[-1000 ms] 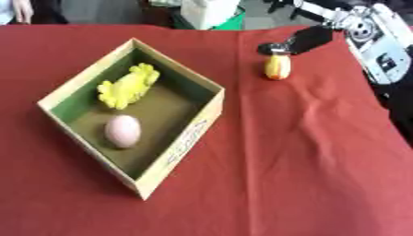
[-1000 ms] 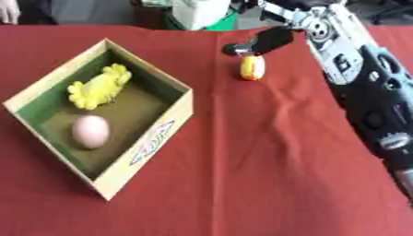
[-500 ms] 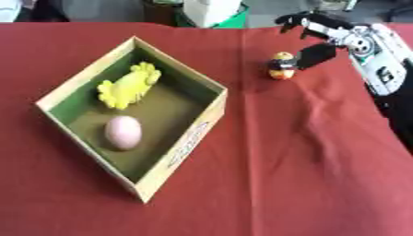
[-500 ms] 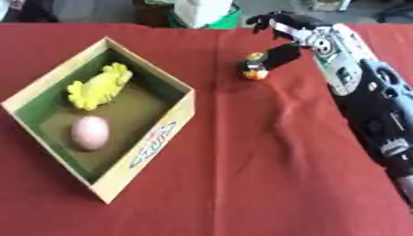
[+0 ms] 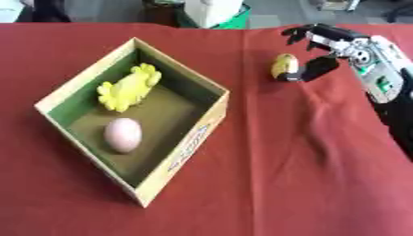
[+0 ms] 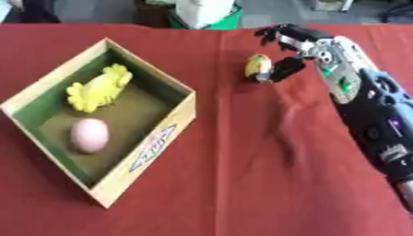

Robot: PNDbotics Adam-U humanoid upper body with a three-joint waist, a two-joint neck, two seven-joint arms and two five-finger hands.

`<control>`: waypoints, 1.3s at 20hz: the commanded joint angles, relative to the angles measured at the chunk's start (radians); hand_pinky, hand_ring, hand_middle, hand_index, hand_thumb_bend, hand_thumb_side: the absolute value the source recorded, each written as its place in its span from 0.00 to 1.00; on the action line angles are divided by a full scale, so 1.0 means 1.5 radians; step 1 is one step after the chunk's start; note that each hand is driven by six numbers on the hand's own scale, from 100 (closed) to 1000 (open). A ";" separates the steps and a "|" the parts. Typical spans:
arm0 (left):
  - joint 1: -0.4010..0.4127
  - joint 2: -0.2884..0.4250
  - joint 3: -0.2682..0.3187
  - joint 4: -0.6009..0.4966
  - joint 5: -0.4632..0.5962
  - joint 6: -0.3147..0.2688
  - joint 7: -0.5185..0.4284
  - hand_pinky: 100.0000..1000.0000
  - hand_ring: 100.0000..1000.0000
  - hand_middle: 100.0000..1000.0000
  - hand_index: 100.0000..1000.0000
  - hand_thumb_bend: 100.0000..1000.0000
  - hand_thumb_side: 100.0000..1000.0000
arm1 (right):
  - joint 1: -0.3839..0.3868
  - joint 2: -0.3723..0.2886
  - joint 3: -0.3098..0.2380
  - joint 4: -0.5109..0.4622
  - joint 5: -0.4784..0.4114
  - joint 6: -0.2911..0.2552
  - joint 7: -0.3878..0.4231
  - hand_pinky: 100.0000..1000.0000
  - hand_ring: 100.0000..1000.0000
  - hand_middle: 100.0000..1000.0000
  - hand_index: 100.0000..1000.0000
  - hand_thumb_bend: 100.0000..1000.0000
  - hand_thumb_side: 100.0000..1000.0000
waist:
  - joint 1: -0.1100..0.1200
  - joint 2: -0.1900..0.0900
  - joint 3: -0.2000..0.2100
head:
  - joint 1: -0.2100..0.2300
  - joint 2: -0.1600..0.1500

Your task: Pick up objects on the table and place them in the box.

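**Right hand beside the small yellow toy, fingers spread**

The open cardboard box with a green inside (image 5: 202,133) sits on the red tablecloth (image 5: 274,175) at about 9 o'clock. It holds a yellow flower-shaped toy (image 5: 125,87) and a pale pink egg (image 5: 122,134). At 1 o'clock a small yellow rounded toy (image 5: 282,66) lies on the cloth. The black and silver right hand (image 6: 303,44) is spread open; its thumb touches the toy's right side.

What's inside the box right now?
Inside the box lie two things: a yellow toy toward the far corner and a pink egg nearer the middle. The near walls hide a strip of floor, so anything there can't be seen.
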 commanded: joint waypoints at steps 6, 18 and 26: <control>-0.008 0.004 -0.003 -0.011 -0.003 0.000 -0.003 0.68 0.56 0.63 0.73 0.00 0.90 | -0.011 -0.015 -0.008 0.011 0.039 0.011 -0.014 0.69 0.89 0.76 0.93 0.36 0.43 | 0.000 -0.009 0.000 | -0.001 -0.010; -0.009 0.004 -0.003 -0.011 -0.003 0.001 -0.005 0.68 0.56 0.63 0.73 0.00 0.90 | -0.007 -0.014 0.005 0.023 0.088 -0.008 -0.025 0.68 0.89 0.71 0.79 0.22 0.43 | -0.001 -0.008 0.001 | -0.001 -0.011; -0.009 0.004 -0.002 -0.011 -0.003 0.001 -0.005 0.68 0.56 0.63 0.73 0.00 0.90 | -0.007 -0.011 0.007 0.023 0.093 -0.021 -0.030 0.67 0.88 0.61 0.70 0.03 0.33 | -0.002 -0.009 0.001 | 0.001 -0.008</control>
